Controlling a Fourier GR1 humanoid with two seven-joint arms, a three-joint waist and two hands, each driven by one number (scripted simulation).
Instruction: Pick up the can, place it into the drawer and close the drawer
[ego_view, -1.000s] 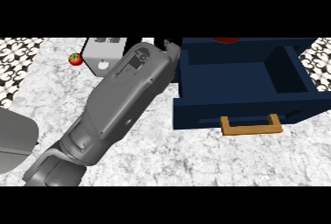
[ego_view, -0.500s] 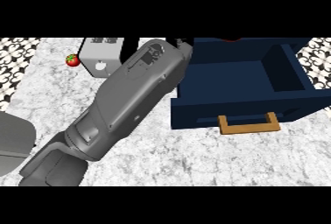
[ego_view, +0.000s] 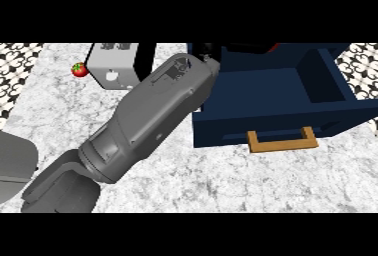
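1. No legible writing.
2. One open navy drawer (ego_view: 280, 92) with one wooden handle (ego_view: 283, 140); one tomato (ego_view: 80, 69).
3. Can (ego_view: 272, 46): possibly the red sliver at the drawer's rear edge.
4. Hand (ego_view: 214, 50): mostly hidden by its forearm (ego_view: 148, 117); finger state cannot be determined.

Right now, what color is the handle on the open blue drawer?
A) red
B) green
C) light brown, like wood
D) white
C: the handle on the front of the open drawer is light brown like wood, against the dark blue panel.
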